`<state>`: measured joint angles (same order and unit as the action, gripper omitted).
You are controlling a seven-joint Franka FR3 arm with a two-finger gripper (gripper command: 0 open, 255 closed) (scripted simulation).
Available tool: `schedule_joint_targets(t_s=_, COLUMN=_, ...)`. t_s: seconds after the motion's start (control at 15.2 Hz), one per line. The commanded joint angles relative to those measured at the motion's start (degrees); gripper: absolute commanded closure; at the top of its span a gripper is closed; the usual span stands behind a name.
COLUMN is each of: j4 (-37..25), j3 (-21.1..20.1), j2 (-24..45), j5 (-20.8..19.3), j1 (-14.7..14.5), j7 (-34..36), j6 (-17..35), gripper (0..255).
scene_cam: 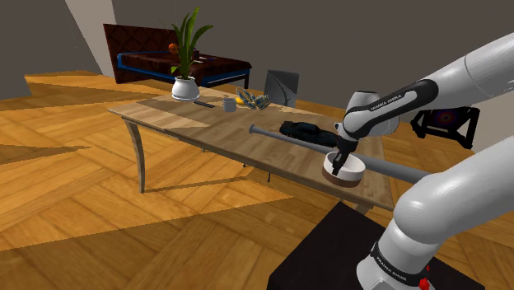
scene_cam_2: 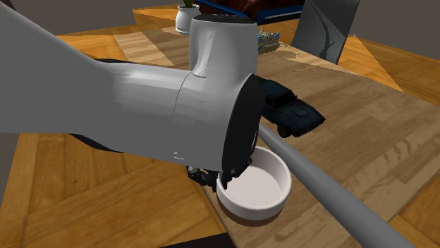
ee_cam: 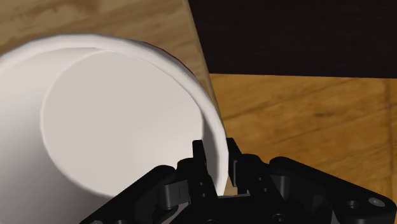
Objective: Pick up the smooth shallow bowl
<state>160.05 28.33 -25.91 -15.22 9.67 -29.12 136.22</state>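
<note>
clamping the rim of one white bowl, the single pincer sits beside one grey bat

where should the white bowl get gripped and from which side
Pinch the thin upright rim of the white bowl from above, one finger inside, one outside; it looks too wide to span. The gripper clasps that rim.

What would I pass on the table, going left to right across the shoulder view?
Potted plant → grey cup → black toy car → white bowl, its rim clasped by the gripper.
</note>
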Motion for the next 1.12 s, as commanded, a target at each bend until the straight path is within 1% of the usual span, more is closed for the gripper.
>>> schedule_joint_targets(t_s=0.0, j4=0.0, j3=0.0, j2=0.0, j5=0.0, j1=0.0, j7=0.0, j6=0.0, gripper=255)
schedule_joint_targets(t_s=0.26, j4=0.0, j3=0.1, j2=0.0, j5=-0.1, j1=0.1, j7=-0.1, j6=0.0, gripper=255)
schedule_joint_targets(t_s=1.06, j4=-4.8, j3=-2.9, j2=-7.5, j5=0.5, j1=0.8, j7=0.7, j6=-12.3, gripper=255)
